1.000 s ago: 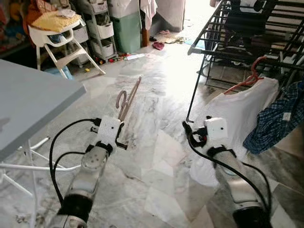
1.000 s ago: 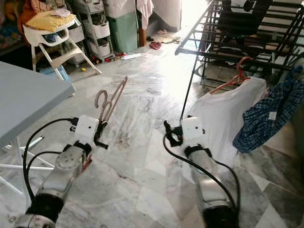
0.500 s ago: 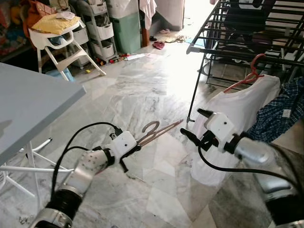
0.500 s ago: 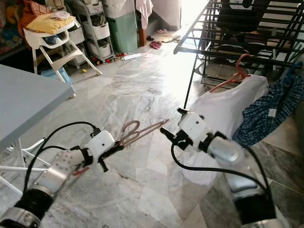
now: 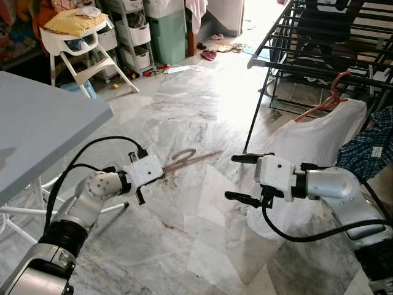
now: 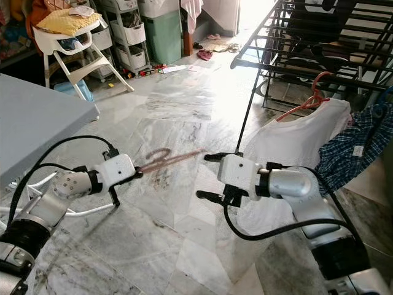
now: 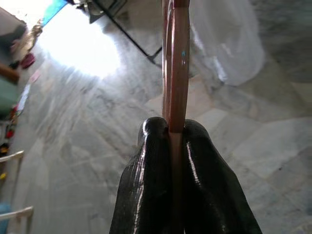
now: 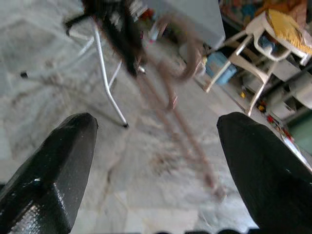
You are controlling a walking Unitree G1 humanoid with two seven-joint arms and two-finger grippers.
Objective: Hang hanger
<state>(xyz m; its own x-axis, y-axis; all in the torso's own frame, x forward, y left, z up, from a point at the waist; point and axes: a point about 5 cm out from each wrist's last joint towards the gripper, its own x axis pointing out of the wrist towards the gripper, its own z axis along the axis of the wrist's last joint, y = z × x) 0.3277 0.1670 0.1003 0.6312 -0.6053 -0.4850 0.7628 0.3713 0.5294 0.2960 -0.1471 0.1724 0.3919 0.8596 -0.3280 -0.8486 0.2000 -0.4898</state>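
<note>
A: While the left gripper (image 5: pixel 161 171) sits low over the marble floor (image 5: pixel 202 246), what does it carry?

B: A pinkish-brown hanger (image 5: pixel 187 161); thin, doubled rods, hook curled near the fingers; motion-blurred in the head views; it lies nearly level, tip pointing toward the right arm. In the left wrist view the two black fingers (image 7: pixel 153 185) are pinched tight on the hanger's rod, which runs straight out between them.

A: And the right gripper (image 5: pixel 244 177)?

B: Spread wide, nothing between the fingers; it faces the left gripper, just beyond the hanger's tip, not touching. From its wrist view the hanger shows blurred between the two fingertips (image 8: pixel 53 165).

A: To the side?

B: A grey table (image 5: pixel 37 129) on the robot's left.

A: Farther on?

B: A black drying rack (image 5: pixel 319 55) to the right; a white shirt (image 5: pixel 307 147) on a red hanger (image 5: pixel 328 98), a blue checked garment (image 5: pixel 368 153) beside it. At the back left, a white high chair (image 5: pixel 80 49) with a yellow cushion; storage drawers (image 5: pixel 132 37) behind.
</note>
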